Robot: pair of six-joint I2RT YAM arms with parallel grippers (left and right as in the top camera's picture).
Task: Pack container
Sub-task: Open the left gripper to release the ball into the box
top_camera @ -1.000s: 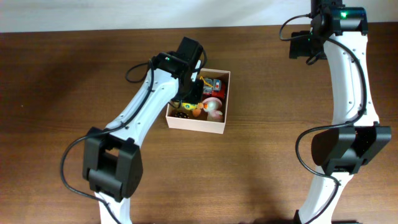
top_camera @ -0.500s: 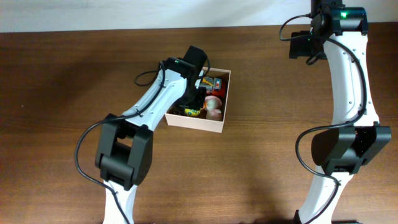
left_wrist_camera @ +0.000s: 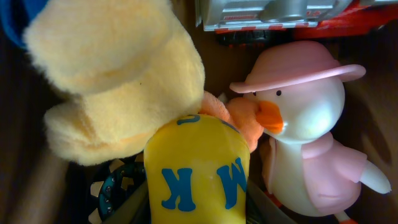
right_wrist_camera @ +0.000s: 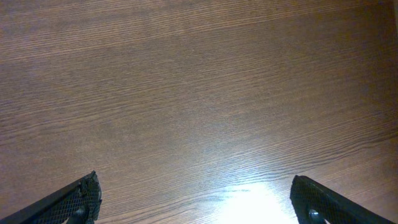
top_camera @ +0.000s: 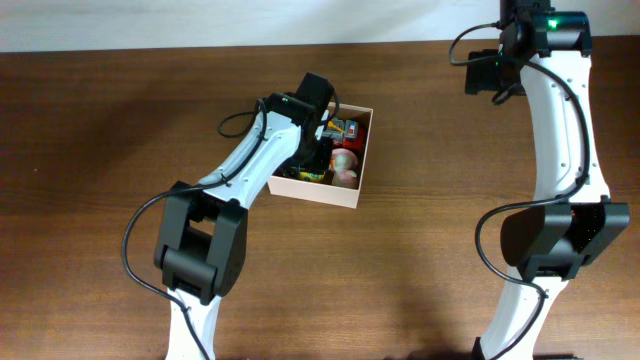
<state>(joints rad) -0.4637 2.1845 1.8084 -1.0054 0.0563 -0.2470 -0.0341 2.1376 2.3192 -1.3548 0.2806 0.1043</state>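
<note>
Lowering the yellow lettered toy [left_wrist_camera: 198, 162], gripped in the half-closed left gripper [left_wrist_camera: 196, 210], is best done slowly beside the pink duck [left_wrist_camera: 305, 118] inside the container [top_camera: 316, 190] in the middle of the table [top_camera: 100, 150], with the right gripper [right_wrist_camera: 198, 202] wide open.

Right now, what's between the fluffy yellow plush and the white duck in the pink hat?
A fuzzy orange plush piece, beside the beak of the white duck; the left wrist view shows it.
</note>
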